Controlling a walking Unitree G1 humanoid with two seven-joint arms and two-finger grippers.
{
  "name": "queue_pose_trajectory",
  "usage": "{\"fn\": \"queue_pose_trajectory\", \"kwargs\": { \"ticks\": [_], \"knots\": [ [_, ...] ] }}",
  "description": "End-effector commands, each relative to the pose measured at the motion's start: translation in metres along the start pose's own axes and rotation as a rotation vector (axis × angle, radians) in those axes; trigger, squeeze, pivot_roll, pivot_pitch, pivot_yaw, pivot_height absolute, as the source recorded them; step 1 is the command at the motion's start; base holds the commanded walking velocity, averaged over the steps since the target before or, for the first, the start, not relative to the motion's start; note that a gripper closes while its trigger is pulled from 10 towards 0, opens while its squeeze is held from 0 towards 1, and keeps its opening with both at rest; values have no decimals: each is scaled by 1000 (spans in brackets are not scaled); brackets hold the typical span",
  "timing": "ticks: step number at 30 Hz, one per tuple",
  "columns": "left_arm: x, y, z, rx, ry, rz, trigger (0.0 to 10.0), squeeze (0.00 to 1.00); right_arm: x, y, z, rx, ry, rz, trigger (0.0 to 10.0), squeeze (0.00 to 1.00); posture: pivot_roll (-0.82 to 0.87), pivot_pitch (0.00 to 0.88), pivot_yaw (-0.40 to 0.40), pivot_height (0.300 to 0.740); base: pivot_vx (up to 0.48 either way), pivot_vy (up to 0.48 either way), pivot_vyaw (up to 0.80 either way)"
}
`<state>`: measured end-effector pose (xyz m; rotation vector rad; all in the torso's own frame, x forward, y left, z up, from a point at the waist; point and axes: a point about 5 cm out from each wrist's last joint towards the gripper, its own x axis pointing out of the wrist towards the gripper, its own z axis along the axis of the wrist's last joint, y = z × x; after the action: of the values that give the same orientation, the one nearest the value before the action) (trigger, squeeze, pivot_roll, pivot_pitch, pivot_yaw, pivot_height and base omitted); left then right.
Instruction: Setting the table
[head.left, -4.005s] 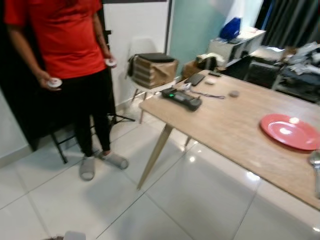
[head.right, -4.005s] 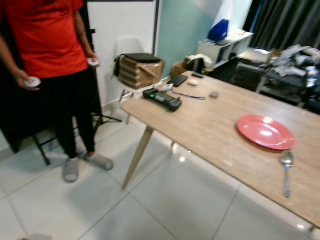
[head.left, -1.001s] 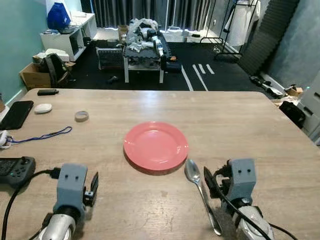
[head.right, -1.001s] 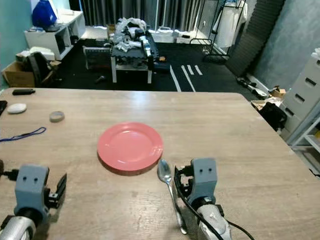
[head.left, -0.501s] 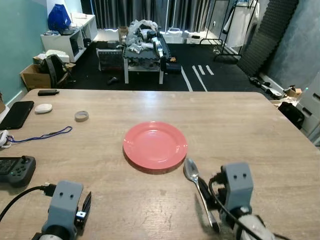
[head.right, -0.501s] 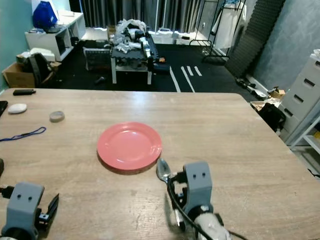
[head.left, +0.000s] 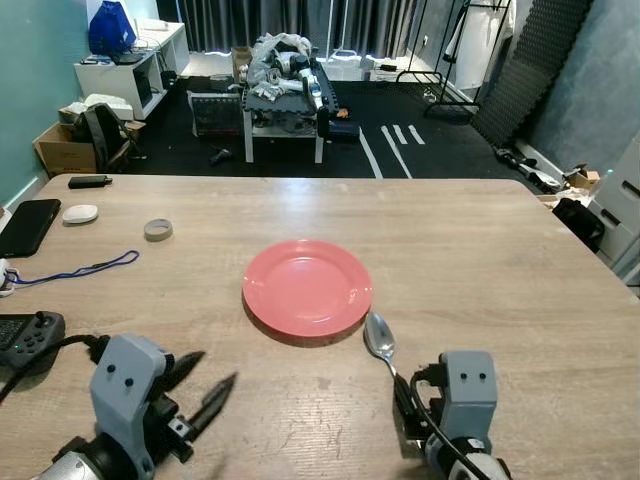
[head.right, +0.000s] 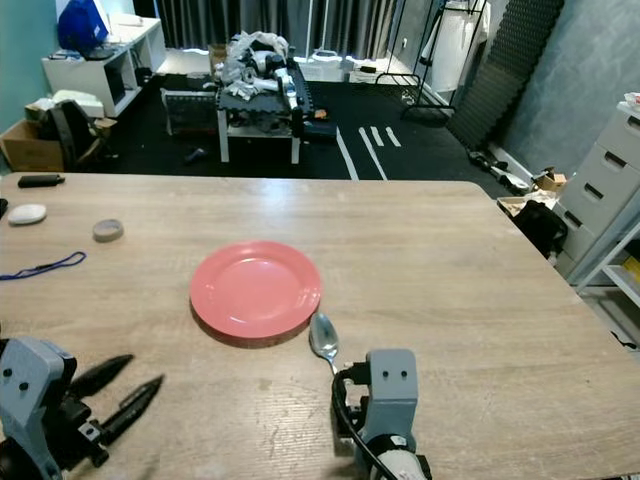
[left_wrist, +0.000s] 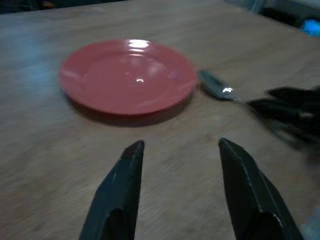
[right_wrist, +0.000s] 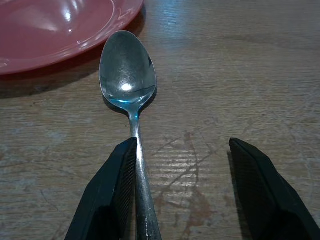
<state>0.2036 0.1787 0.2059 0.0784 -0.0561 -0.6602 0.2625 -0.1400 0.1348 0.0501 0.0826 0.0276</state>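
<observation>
My right tool (right_wrist: 182, 192) is spread wide, one finger (right_wrist: 107, 195) touching the spoon (right_wrist: 127, 82) handle; left tool (left_wrist: 177, 192) open, empty.

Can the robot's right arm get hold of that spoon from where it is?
Probably yes. The right gripper is open low over the wooden table, but the spoon handle lies against one finger, so it likely must shift sideways first.

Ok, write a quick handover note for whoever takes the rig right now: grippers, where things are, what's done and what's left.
Right gripper: open, low over the table, one finger against the spoon handle; not gripped.
Left gripper: open, empty, hovering near the table's front edge, pointing at the plate.
Plate sits mid-table; spoon lies just to its right, bowl near the rim.
Done: plate placed. Left: whatever is planned for the spoon.
</observation>
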Motion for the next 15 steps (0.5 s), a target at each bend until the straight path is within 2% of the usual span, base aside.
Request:
{"fn": "queue_pose_trajectory", "kwargs": {
  "ticks": [1, 4, 7, 15],
  "knots": [
    [-6, -4, 3, -34, 16, -78, 10000, 0, -2, 0, -14, -4, 71, -2, 10000, 0, 84, 195, 46, 740, 0, 0, 0],
    [-10, -4, 0, -35, 49, -93, 10000, 0, -2, 3, -15, 14, 68, 16, 10000, 0, 88, 196, 46, 740, 0, 0, 0],
    [-13, -6, -8, -48, 95, -94, 10000, 0, -5, 13, -9, 65, 17, 94, 10000, 0, 86, 197, 43, 740, 0, 0, 0],
    [-10, -11, -13, -79, 122, -112, 10000, 0, -9, 23, -8, 73, -8, 185, 10000, 0, 82, 198, 39, 740, 0, 0, 0]
  ]
}}
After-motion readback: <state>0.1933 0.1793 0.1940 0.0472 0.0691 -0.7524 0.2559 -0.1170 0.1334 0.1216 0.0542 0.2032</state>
